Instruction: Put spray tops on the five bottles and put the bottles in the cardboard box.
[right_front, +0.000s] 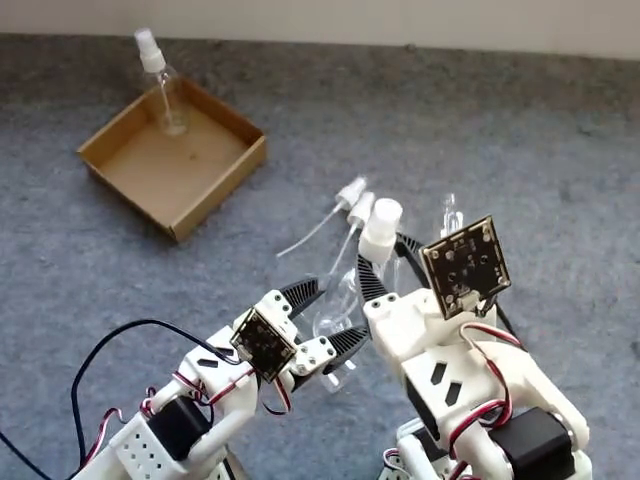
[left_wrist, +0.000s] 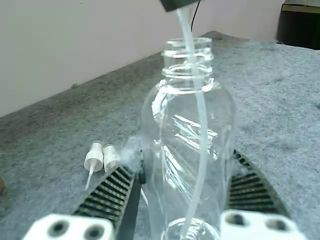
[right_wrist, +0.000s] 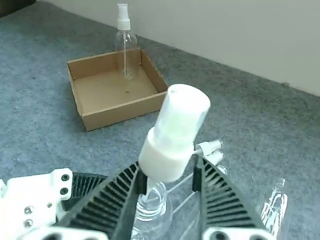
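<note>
Spray top (right_wrist: 172, 132), white and trailing a thin dip tube (left_wrist: 200, 125), is clamped at its collar between the ribbed fingers of the right gripper (right_wrist: 167, 169). It hangs directly over the open neck of a clear bottle (left_wrist: 187, 130). The tube runs down inside the bottle, but the collar is not yet seated on the thread. The left gripper (left_wrist: 182, 192) has its fingers pressed against both sides of the bottle's lower body and holds it upright over the grey carpet (right_front: 480, 110).

The bottle looks empty and thin-walled, so it is probably light, glossy and easy to dent. It may spin in the grip once the top is twisted on. The wide lower body, where it is held, seems the steadiest place to grasp.

The collar is likely the stiffest part of the spray top. The nozzle head above could give under pressure, and the tube looks limp.

One capped bottle (right_front: 165, 95) stands in the far corner of the cardboard box (right_front: 225, 185), well apart from the arms. Three loose spray tops (right_front: 355, 197) lie just beyond the grippers, and an uncapped bottle (right_front: 451, 213) sits near the right arm.
</note>
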